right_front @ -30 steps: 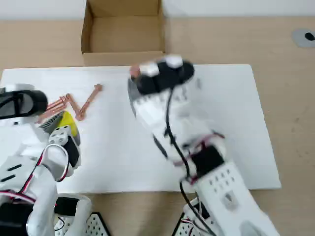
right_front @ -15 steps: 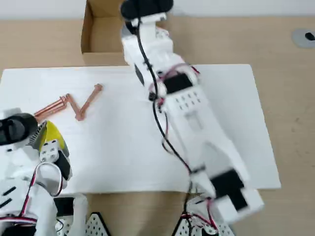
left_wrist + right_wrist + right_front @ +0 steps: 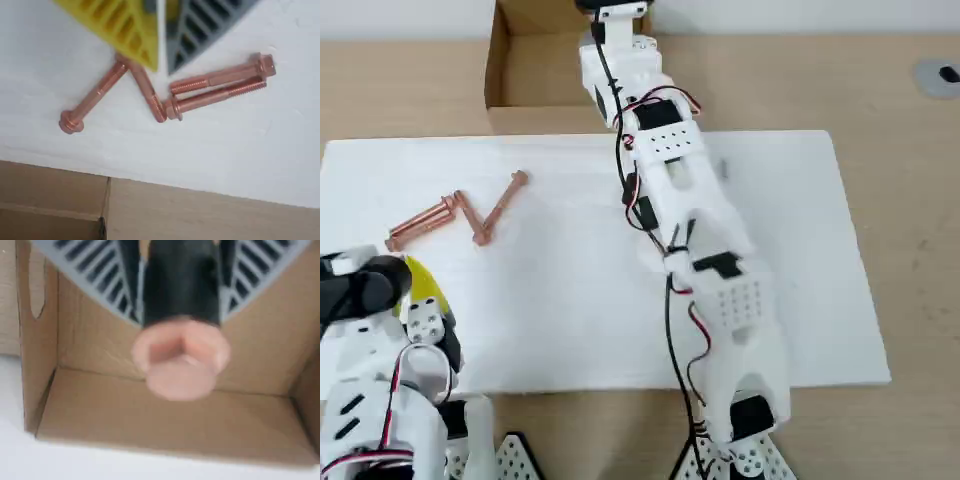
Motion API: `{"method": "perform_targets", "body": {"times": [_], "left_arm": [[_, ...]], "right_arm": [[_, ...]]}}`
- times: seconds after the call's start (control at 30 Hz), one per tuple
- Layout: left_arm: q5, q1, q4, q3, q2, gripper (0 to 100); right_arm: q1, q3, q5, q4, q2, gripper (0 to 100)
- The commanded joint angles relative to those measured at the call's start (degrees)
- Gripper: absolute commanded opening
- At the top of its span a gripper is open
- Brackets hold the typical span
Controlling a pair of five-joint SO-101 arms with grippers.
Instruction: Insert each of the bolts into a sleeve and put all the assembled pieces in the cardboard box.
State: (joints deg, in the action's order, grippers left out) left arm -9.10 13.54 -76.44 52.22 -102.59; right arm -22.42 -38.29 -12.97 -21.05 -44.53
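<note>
A: Quick, biggest first. What's there?
B: Wooden table. A white board covers most of it. The cardboard box sits just beside the board's far edge, open on top.

A: Arms?
B: The right arm is stretched across the middle of the board to the box, and from above it covers the box's right part. The left arm is folded at the near left corner.

A: Right gripper?
B: The right gripper is over the box, clamped on a black sleeve. A bolt head pokes out of the sleeve's end, with the box floor and walls behind it.

A: Left gripper?
B: The left gripper has a yellow finger and a grey finger. The tips are nearly together with a thin slit between, and it holds nothing. It hangs just above the loose bolts.

A: Where are those?
B: Four bolts lie on the board's left part, well apart from the right arm. Two lie side by side with heads at opposite ends. The other two make a V, and the yellow fingertip hides where they meet.

A: Anything else?
B: A small grey disc on the bare table, far right.
</note>
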Motion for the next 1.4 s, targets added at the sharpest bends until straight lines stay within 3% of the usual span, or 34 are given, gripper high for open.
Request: {"method": "perform_targets", "body": {"times": [0.0,0.4,0.6,0.77,1.03,1.17,1.37], "left_arm": [[-0.5,0.6,1.4,1.5,-1.7,1],[-0.5,0.8,1.1,2.3,-1.8,1],[-0.5,0.8,1.1,2.3,-1.8,1],[-0.5,0.8,1.0,2.3,-1.8,1],[0.0,0.8,1.0,2.2,-1.8,5],[7.7,3.3,1.4,2.3,-0.9,13],[10.1,3.9,1.4,0.3,15.5,16]], "right_arm": [[1.0,-12.4,-0.6,-1.2,-5.1,1.2],[1.2,-32.6,0.4,-7.6,-26.0,1.6],[1.0,-38.0,2.5,-13.3,-30.3,16.4],[0.9,-41.5,2.5,-17.8,-30.7,22.8],[0.9,-49.0,2.5,-25.1,-30.5,23.1],[1.0,-57.4,2.8,-29.0,-30.4,22.8],[1.5,-57.0,2.5,-40.4,-18.8,22.9]]}}
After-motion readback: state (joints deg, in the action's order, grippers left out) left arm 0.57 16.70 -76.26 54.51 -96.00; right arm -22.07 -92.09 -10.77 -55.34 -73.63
